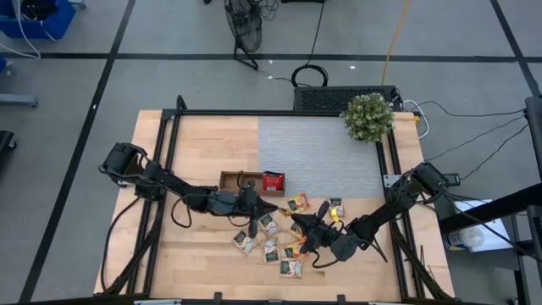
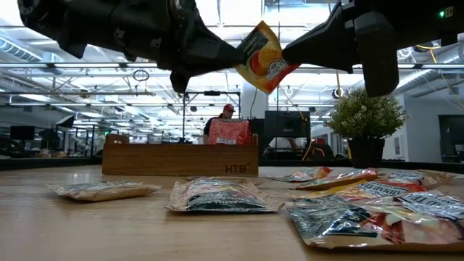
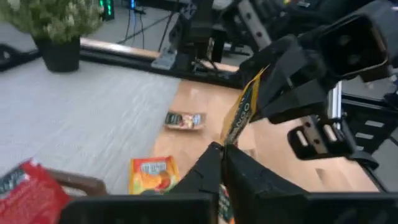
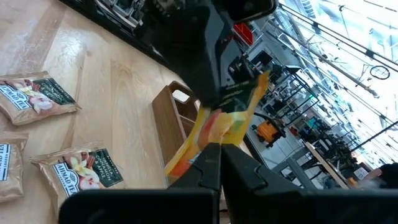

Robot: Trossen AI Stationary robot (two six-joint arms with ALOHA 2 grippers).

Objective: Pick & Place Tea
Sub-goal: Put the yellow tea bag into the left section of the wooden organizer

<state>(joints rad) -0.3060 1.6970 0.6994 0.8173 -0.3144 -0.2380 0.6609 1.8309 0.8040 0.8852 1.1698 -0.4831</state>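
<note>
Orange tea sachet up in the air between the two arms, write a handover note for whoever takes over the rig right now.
Left gripper: shut on one end of the orange tea sachet, held in the air above the table.
Right gripper: shut on the other end of the same sachet; handover midway.
Wooden tray: one red sachet stands in an end compartment; the other compartments look empty.
Loose sachets: scattered on the table in front of the tray.
Done: one red sachet placed.
Left: finish the handover, tray the orange sachet, then the rest.

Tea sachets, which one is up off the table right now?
The orange sachet, pinched in mid-air between both end effectors; every other sachet lies flat on the table or sits in the wooden tray.
</note>
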